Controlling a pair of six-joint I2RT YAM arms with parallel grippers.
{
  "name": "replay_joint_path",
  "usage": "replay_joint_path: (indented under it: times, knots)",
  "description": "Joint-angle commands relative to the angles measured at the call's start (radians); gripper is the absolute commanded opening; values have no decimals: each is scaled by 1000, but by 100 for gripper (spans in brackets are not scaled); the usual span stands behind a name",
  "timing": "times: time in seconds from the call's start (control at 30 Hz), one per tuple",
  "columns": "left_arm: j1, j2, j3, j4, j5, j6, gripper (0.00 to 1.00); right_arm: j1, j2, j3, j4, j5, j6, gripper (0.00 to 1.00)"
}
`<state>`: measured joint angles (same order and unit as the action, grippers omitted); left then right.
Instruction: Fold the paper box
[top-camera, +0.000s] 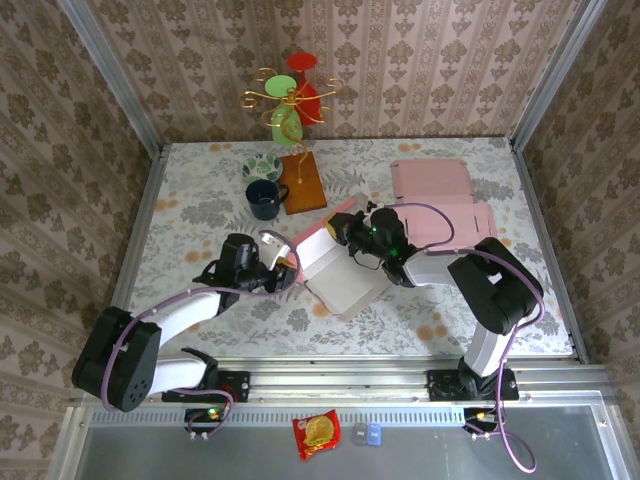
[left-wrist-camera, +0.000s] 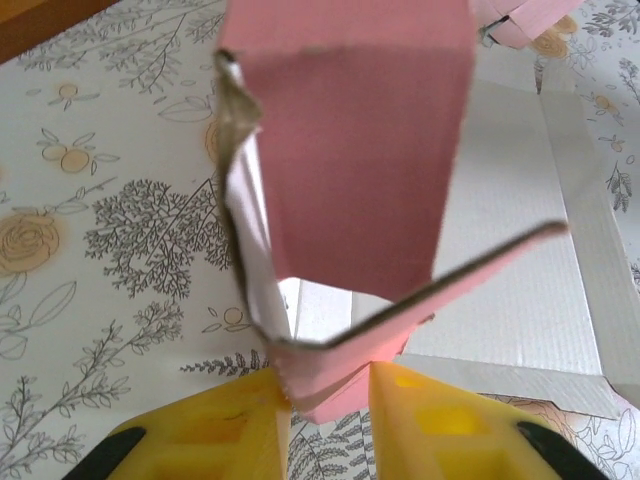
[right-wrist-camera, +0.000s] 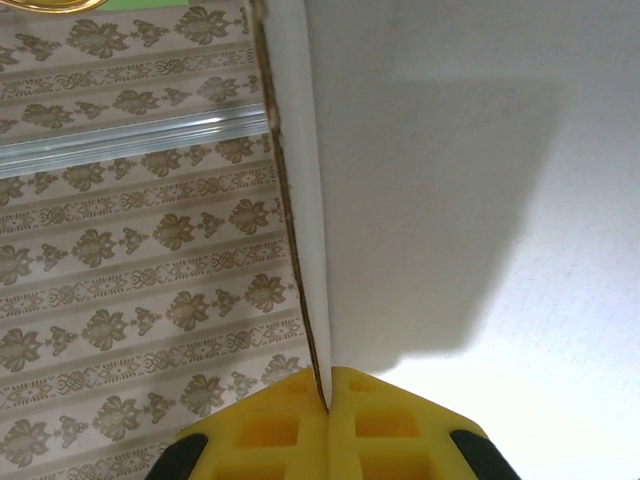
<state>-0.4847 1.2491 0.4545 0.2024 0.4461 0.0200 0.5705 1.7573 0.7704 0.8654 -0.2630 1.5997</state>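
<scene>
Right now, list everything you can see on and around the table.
paper box: one, pink and white, table centre
flat box blank: one, pink, far right
mug: one, dark blue, left of centre
patterned cup: one, green-white, behind mug
wooden board: one, brown, beside mug
cup stand: one, gold, far edge
snack packet: one, red, near rail
table: one, floral, under everything
left gripper: one, yellow, part open at box's pink fold
right gripper: one, yellow, pinching box's white panel

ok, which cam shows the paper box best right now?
Top external: the whole paper box is visible, half-folded on the table between the left gripper and right gripper. Left wrist gives a close look at a pink flap corner at its part-open gripper. Right wrist gives a white panel edge clamped in its gripper.
</scene>
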Motion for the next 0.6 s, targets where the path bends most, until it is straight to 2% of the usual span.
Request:
replay_joint_path:
  times: [0.0,0.23,0.57]
  knots:
    - [-15,-5,35,8,21,35,26,6,20,1,29,-1,-11,0]
    - [-52,0,41,11,-29,10,26,11,32,1,49,5,1,0]
    - [-98,31,61,26,-185,-72,32,19,30,-20,100,30,2,0]
